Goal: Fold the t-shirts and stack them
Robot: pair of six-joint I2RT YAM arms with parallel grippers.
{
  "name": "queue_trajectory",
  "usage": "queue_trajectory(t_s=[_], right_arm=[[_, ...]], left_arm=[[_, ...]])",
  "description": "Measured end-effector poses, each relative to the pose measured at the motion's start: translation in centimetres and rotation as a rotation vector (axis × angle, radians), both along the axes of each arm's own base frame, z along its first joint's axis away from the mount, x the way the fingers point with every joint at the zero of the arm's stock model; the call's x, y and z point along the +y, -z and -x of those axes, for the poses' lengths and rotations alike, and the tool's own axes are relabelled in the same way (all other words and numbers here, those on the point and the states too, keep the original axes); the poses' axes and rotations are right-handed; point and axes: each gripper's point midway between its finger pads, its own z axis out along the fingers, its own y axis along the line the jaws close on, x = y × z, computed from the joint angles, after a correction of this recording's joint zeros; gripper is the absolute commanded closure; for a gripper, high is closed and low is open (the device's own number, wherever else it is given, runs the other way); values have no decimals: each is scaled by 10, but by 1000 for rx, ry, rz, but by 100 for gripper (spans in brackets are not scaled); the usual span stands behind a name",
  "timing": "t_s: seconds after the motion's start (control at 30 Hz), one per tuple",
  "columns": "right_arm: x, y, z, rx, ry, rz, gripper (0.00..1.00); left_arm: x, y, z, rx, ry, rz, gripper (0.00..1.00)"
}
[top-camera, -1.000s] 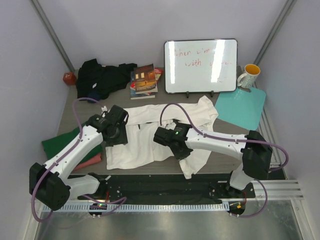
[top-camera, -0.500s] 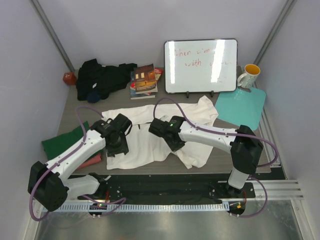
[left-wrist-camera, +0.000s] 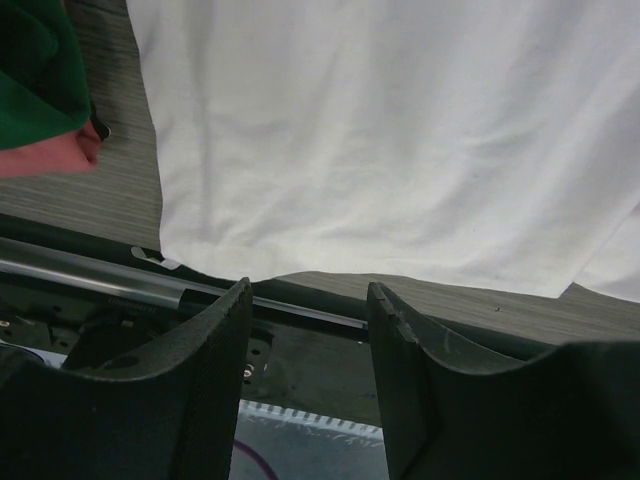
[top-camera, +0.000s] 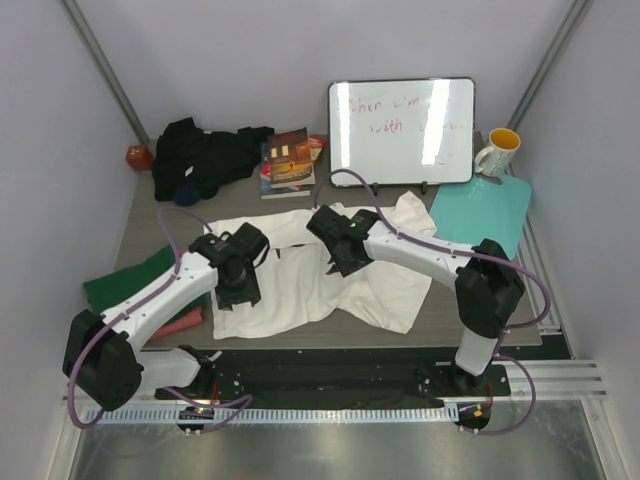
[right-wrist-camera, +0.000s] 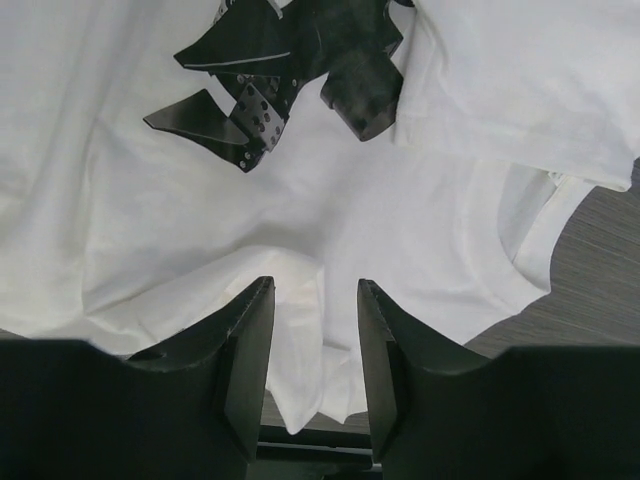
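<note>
Checking in from the remote desk, going left to right. Far left on the table (top-camera: 140, 232) there's a small red thing (top-camera: 138, 156) I can't make out. Beside it a heap of black shirts (top-camera: 205, 160) sits against the far edge. Down at the near left, the green shirt (top-camera: 125, 285) lies on top of the pink shirt (top-camera: 182, 322), both folded.

The left gripper (left-wrist-camera: 305, 290) hangs over the near-left corner of the white shirt (top-camera: 300, 290), right by its hem. Its fingers are moderately apart with nothing between them, and through the gap I can see only the table's near edge and the rail.

The white shirt is spread across the middle of the table, rumpled, and its right side is doubled over itself. Its black print (right-wrist-camera: 270, 80) shows up big in the right wrist view. The books (top-camera: 288, 160) are stacked behind it, near the black heap.

The right gripper (right-wrist-camera: 312, 290) hovers over the middle of the white shirt. Its fingers are parted to a medium gap, and nothing is in that gap; the cloth lies below the fingers.

Further right, the whiteboard (top-camera: 400, 130) stands at the far edge. The teal mat (top-camera: 480, 215) lies flat beside the shirt's right sleeve, and a mug (top-camera: 497, 152) sits at the mat's far corner.
</note>
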Motion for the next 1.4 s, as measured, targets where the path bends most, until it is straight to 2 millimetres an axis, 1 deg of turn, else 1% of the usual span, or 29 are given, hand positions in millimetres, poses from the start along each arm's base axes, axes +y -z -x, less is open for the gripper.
queue_trajectory(t_s=[0.07, 0.13, 0.2, 0.27, 0.37, 0.43, 0.53, 0.6, 0.73, 0.93, 1.1, 1.2, 1.3, 1.4], right_arm=[[-2, -9, -1, -19, 6, -16, 55], [-5, -18, 2, -45, 22, -59, 55], [-18, -27, 16, -55, 50, -104, 55], [-35, -29, 35, -57, 88, -148, 55], [-58, -20, 59, -44, 148, -181, 55], [-67, -7, 72, -14, 181, -189, 55], [-73, 13, 87, 37, 211, -186, 55], [-75, 21, 92, 59, 222, -188, 55], [-71, 32, 97, 82, 228, -215, 55], [-62, 44, 103, 119, 228, -265, 55], [-60, 59, 112, 165, 233, -278, 55], [-59, 64, 114, 182, 233, -280, 55], [-56, 68, 117, 198, 230, -288, 60], [-53, 68, 117, 204, 227, -301, 73]], left_arm=[[0, 1, 0, 4, 5, -3, 49], [1, 1, 0, 4, 9, -6, 49], [1, 1, 0, 1, 11, -8, 49], [0, 1, -2, -3, 14, -5, 50], [-1, 4, -3, 4, 18, -10, 50], [-2, 7, -3, 18, 23, -19, 50], [-3, 8, -2, 26, 31, -24, 50], [-4, 7, -3, 21, 34, -22, 50], [-6, 5, -5, 11, 36, -16, 50], [-7, 5, -5, 11, 38, -17, 50], [-6, 5, -6, 8, 38, -22, 51], [-6, 5, -6, 8, 37, -23, 50], [-6, 5, -6, 8, 38, -23, 51], [-6, 5, -5, 9, 40, -23, 51]])
